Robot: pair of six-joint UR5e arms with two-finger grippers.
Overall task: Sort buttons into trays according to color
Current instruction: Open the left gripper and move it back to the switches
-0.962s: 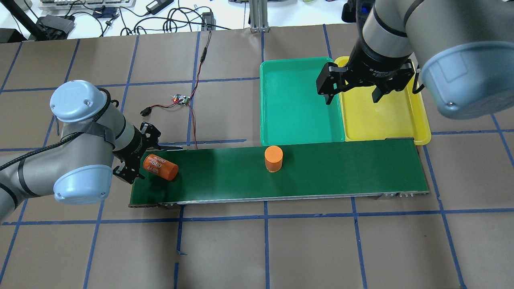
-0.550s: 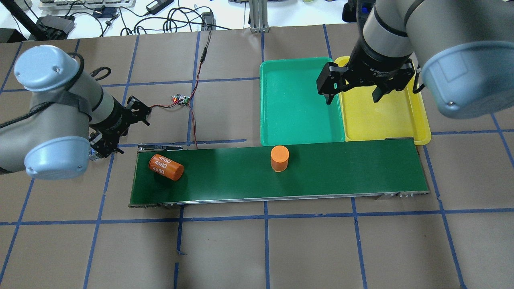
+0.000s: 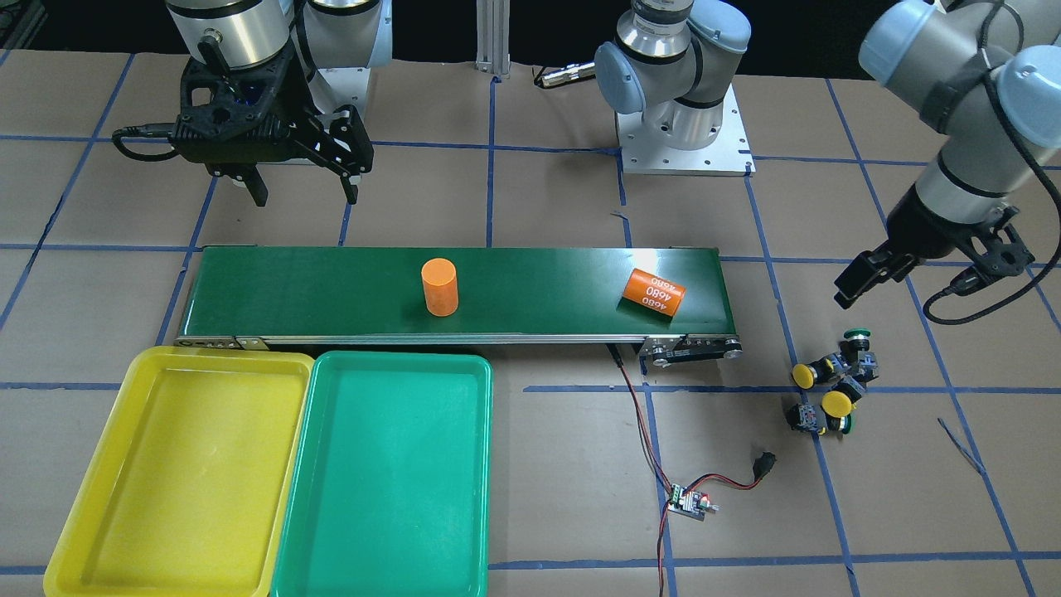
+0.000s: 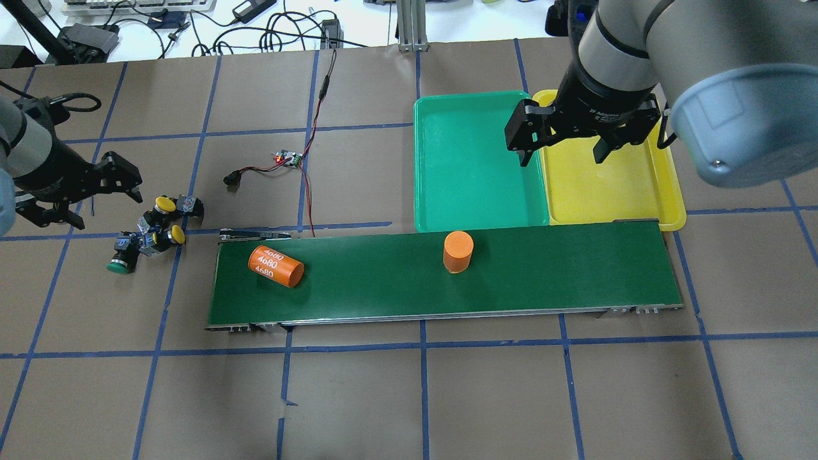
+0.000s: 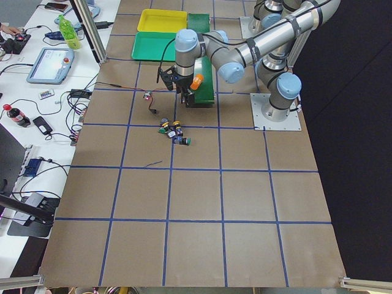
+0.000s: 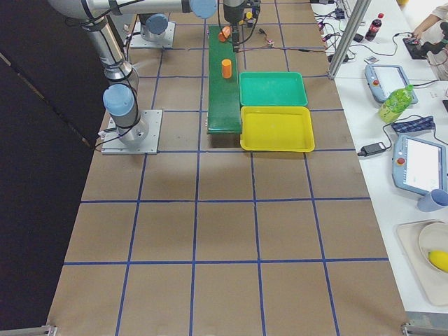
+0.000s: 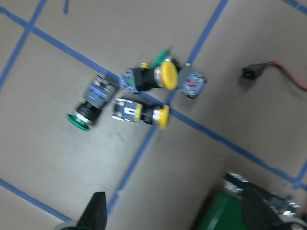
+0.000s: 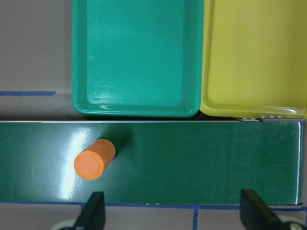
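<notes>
Four buttons lie clustered on the brown table left of the belt; two have yellow caps and two have green caps. They also show in the front view. My left gripper is open and empty, hovering just left of the cluster and above it. My right gripper is open and empty high above the right half of the belt. Both trays are empty.
A long dark-green conveyor belt lies in front of the trays. An upright orange cylinder stands mid-belt, and an orange cylinder marked 4680 lies near its left end. A small circuit board with wires lies behind the belt.
My left arm has swung left, away from the belt's left end, uncovering the buttons. Both orange cylinders have moved right on the belt. The right arm has not moved.
</notes>
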